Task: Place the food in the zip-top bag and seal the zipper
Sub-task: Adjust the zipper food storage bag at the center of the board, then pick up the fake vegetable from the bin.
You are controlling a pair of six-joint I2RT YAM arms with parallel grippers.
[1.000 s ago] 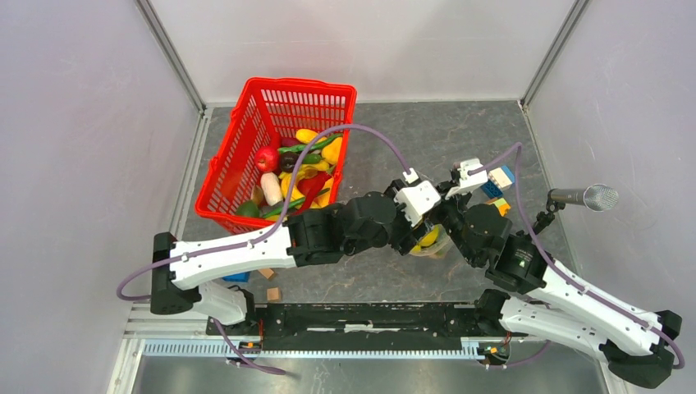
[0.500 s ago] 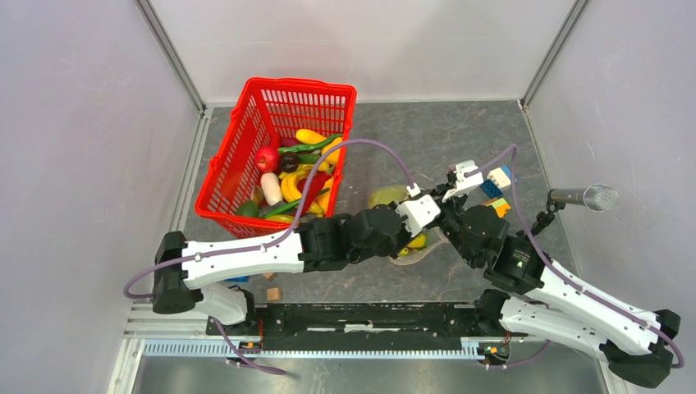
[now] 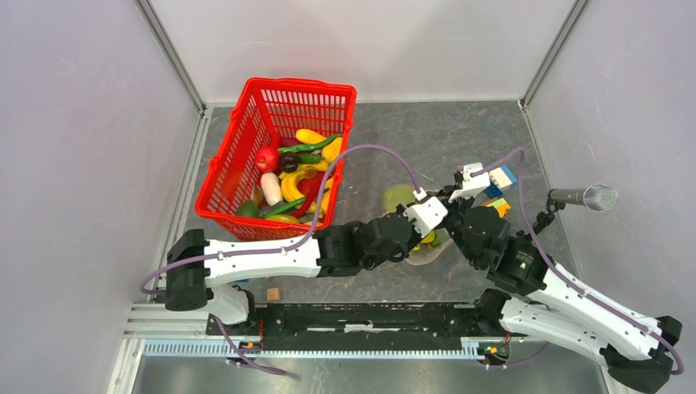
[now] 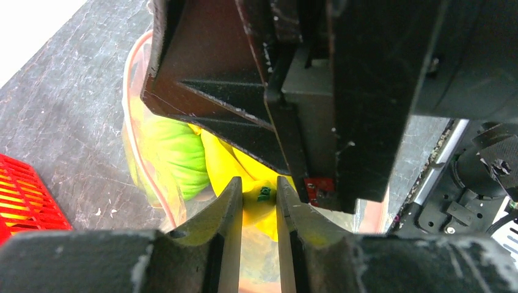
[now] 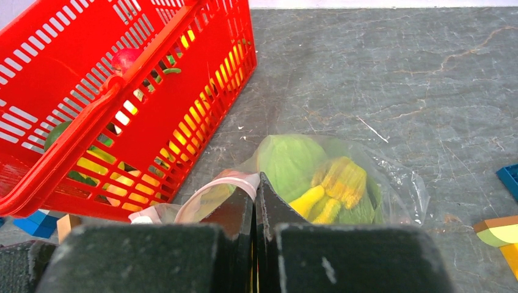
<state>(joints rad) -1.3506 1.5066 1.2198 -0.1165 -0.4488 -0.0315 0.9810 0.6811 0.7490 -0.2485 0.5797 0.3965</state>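
Observation:
The clear zip-top bag [image 5: 391, 177] lies on the grey table right of the basket, and inside it are a green cabbage ball [image 5: 287, 160] and yellow food [image 5: 342, 177]. My right gripper [image 5: 255, 183] is shut on the bag's mouth edge, where the pink zipper [image 5: 235, 180] curls round its tip. My left gripper [image 4: 259, 195] reaches into the mouth, its fingers shut on a yellow banana piece [image 4: 232, 165] with a green tip. The cabbage [image 4: 174, 155] sits just left of it. From above, both grippers meet at the bag [image 3: 400, 199].
A red mesh basket [image 3: 246, 123] with several more toy fruits and vegetables stands at the back left. Building blocks [image 3: 498, 182] lie right of the bag and near the left arm's base [image 3: 273, 293]. A microphone [image 3: 584, 197] juts in from the right wall.
My left gripper's jaws have narrowed from wide apart down onto the yellow piece, and the left gripper has moved lower. The bag's green end now shows beyond the arms. The right gripper stays shut.

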